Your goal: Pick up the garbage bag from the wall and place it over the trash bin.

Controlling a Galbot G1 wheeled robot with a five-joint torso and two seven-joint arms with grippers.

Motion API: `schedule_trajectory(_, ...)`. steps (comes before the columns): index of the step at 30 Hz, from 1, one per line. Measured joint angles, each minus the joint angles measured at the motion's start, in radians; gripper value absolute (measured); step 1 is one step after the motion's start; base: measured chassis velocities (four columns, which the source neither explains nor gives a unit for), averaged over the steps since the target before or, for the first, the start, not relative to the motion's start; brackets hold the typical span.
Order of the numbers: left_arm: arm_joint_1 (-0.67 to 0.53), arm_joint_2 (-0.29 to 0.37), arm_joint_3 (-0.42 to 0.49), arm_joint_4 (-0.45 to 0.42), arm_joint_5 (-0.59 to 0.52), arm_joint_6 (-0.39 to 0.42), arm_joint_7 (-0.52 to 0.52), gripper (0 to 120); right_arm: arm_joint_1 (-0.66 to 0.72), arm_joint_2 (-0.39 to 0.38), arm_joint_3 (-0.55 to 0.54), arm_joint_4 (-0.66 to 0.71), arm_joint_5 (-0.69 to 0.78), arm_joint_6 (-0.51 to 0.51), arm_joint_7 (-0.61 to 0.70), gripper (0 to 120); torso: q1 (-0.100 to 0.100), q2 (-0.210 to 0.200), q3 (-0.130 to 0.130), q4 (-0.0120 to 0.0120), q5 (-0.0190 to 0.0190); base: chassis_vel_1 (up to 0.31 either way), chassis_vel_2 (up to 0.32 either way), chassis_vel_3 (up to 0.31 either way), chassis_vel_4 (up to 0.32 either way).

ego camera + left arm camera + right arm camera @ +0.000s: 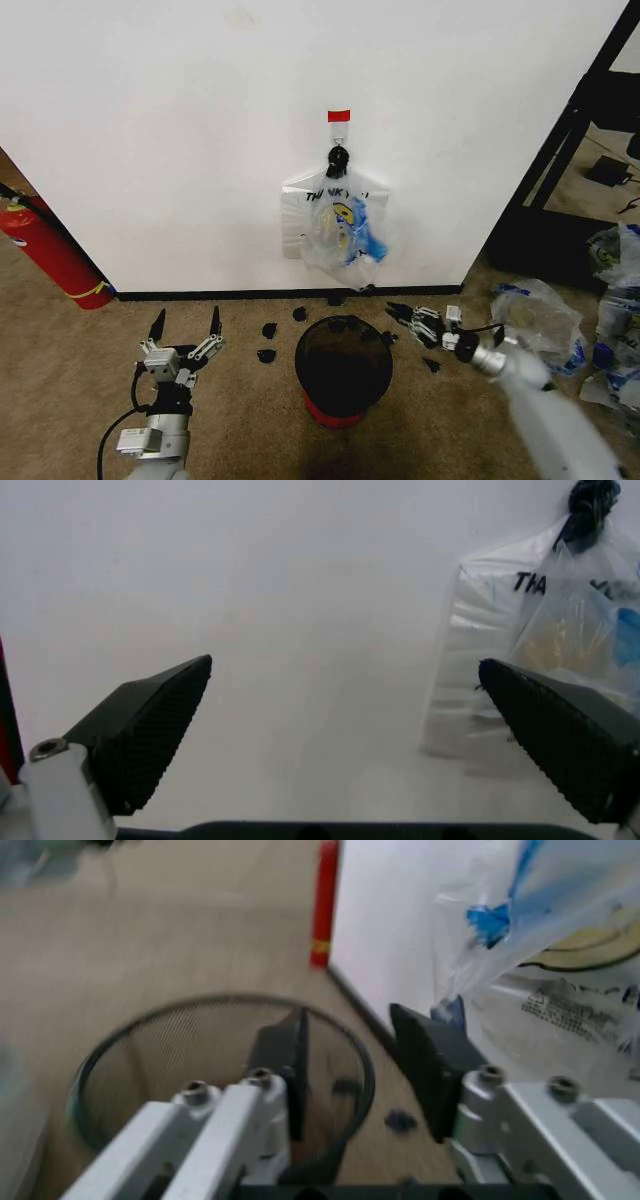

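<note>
The garbage bag (348, 238), see-through with a yellow smiley and blue tips, hangs on the white wall (180, 130) under a red tape strip (339, 116). It lies in front of a flat white THANK YOU bundle (300, 215) with a black knot. The black trash bin (298, 365) with a red base stands on the carpet just below it. My right gripper (400, 314) is open, low beside the bin's right rim, below the bag; its wrist view shows the bag (530, 915) and the bin (200, 1001). My left gripper (185, 325) is open, left of the bin, facing the wall, with the bag (580, 622) off to one side.
A red fire extinguisher (45, 250) leans at the wall's left end. Lumpy clear bags (540, 315) lie on the carpet at right, beside a black shelf frame (560, 170). Small black bits (270, 330) are scattered near the bin.
</note>
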Motion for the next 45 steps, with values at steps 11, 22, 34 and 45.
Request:
schedule_trajectory(11, -0.016, 0.003, 0.011, 0.018, 0.000, 0.000, 0.000, 100, 0.027, -0.029, -0.210, 0.235, 0.181, 0.115, 0.521, 74, 0.000, 0.000, 0.000, 0.0006, 0.0008, 0.000, 0.000, 0.000, 0.000)
schedule_trajectory(22, -0.025, 0.006, 0.003, 0.034, -0.007, 0.001, 0.000, 100, 0.142, -0.018, -0.266, 0.217, -0.008, 0.032, 0.605, 100, 0.000, 0.000, 0.000, 0.0002, 0.0002, 0.000, 0.000, 0.000, 0.000)
schedule_trajectory(34, -0.035, 0.003, 0.016, 0.046, -0.004, -0.001, -0.001, 100, 0.167, -0.040, -0.261, 0.191, -0.044, -0.014, 0.562, 57, 0.000, 0.000, 0.000, 0.0001, 0.0003, 0.000, 0.000, 0.000, 0.000)
schedule_trajectory(45, -0.025, 0.003, 0.009, 0.045, -0.004, -0.011, -0.001, 100, 0.178, -0.034, -0.257, 0.170, -0.099, -0.004, 0.589, 20, 0.000, 0.000, 0.000, 0.0001, 0.0003, 0.000, 0.000, 0.000, 0.000)
